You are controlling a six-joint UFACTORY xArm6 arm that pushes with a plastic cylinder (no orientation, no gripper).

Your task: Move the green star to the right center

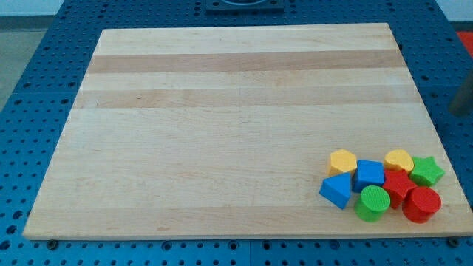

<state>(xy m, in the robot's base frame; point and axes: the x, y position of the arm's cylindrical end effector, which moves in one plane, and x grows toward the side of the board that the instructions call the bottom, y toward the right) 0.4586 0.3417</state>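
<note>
The green star lies at the view's bottom right of the wooden board, at the right end of a tight cluster of blocks. It touches a yellow heart on its left and a red star to its lower left. A red cylinder sits just below it. A dark blurred shape at the view's right edge, off the board and above the cluster, looks like my rod. Its tip cannot be made out clearly.
The cluster also holds a yellow hexagon, a blue block, a blue triangle and a green cylinder. The board's right edge runs close past the green star. A blue perforated table surrounds the board.
</note>
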